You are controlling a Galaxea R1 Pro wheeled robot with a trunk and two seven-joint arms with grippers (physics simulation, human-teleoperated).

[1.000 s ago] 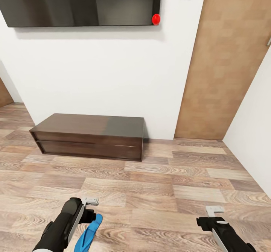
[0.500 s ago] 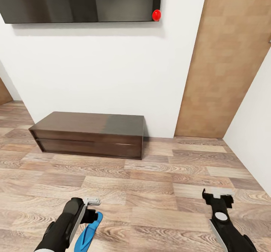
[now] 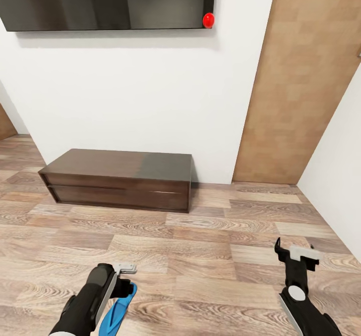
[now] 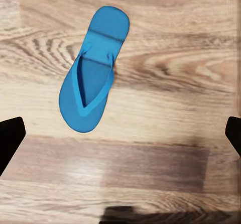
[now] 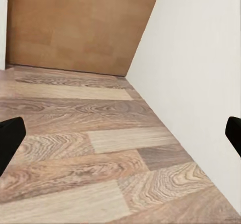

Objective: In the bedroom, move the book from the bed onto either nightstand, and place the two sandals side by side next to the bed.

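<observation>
On the wood-plank floor (image 3: 210, 256), close in front of the robot and toward the left, lies one blue sandal (image 4: 92, 73), flat on its sole with the strap side up. In the head view the sandal (image 3: 118, 311) shows partly under the left arm. The left pincer (image 3: 122, 272) hangs right above it, pointed down at the floor; in the left wrist view its dark fingertips (image 4: 10, 141) stand far apart at either edge of the picture, so it is spread wide and holds nothing. The sandal sits off-centre between those tips, which suggests the arm is lining up for a pick and needs to shift over the sandal before it comes down.

The right pincer (image 3: 296, 253) is held out to the near right, well apart from the sandal, tilted up and aimed along the floor toward the brown door (image 3: 301, 85) and the white side wall (image 5: 201, 83). It is also spread and empty, probably parked out of the way.

Farther off, a long dark brown TV bench (image 3: 118, 180) stands against the white wall under a black TV (image 3: 108, 0). That surface is bare. My guess is that this sandal must be carried some way to the bed.
</observation>
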